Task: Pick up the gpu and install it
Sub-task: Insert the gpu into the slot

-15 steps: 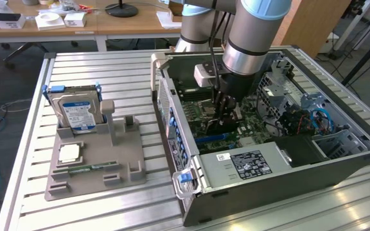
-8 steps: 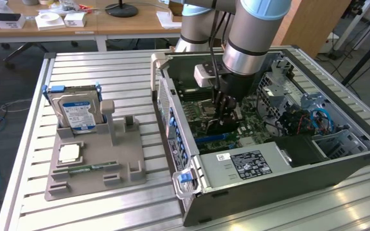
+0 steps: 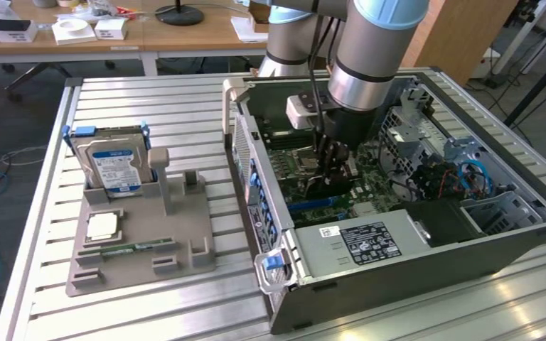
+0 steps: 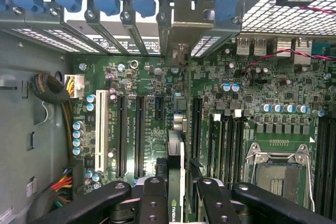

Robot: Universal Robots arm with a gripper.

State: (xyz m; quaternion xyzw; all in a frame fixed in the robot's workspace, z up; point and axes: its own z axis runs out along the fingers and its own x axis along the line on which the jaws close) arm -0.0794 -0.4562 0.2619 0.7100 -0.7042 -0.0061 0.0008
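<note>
The gpu (image 4: pixel 176 169) is clamped edge-on in the pincer (image 4: pixel 181 203), its long axis pointed straight ahead, parallel with the motherboard slots (image 4: pixel 139 135) just beneath.

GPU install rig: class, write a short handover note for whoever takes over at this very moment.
Gripper: jaws closed on the gpu, held edge-on.
Location: inside the open computer case, over the expansion slots of the motherboard.
Done: gpu picked up and brought into the case.
Left: seating in a slot; cannot tell whether it is pressed home. Jaws not released.
</note>
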